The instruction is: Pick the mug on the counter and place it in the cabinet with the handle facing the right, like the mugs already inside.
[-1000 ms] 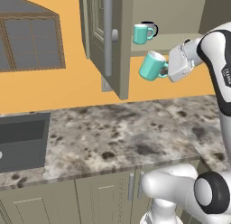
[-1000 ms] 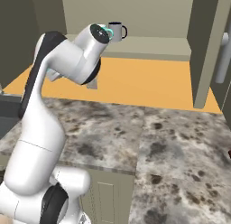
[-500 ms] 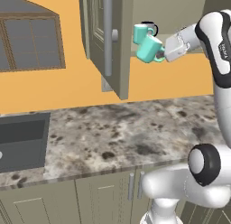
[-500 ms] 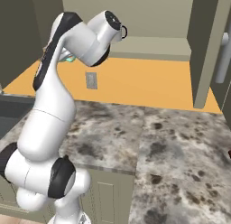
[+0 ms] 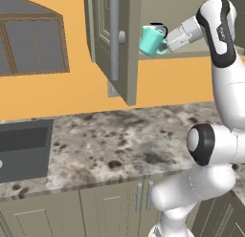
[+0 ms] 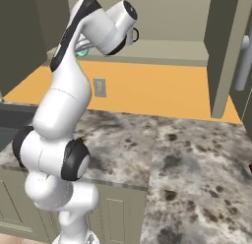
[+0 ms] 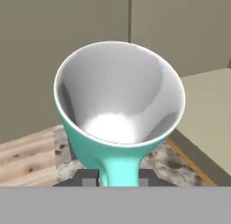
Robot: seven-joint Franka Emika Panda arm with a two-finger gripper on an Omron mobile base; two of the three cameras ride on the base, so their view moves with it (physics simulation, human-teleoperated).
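The speckled counter [image 5: 124, 140] lies bare below the raised arm. Higher up, the gripper [image 5: 168, 40] is clamped on the teal mug [image 5: 152, 40] by its handle [image 7: 118, 171], and the mug is tipped slightly with its pale mouth toward the hand camera. Since half a second ago it has travelled left, up to the open cabinet [image 5: 111, 40] door's edge. Behind it a white mug with a black handle and rim stands on the shelf [image 6: 162, 51].

teal mug [image 5: 152, 40] with pale grey inside, speckled grey-beige counter [image 5: 124, 140], olive-grey cabinet [image 5: 115, 35]
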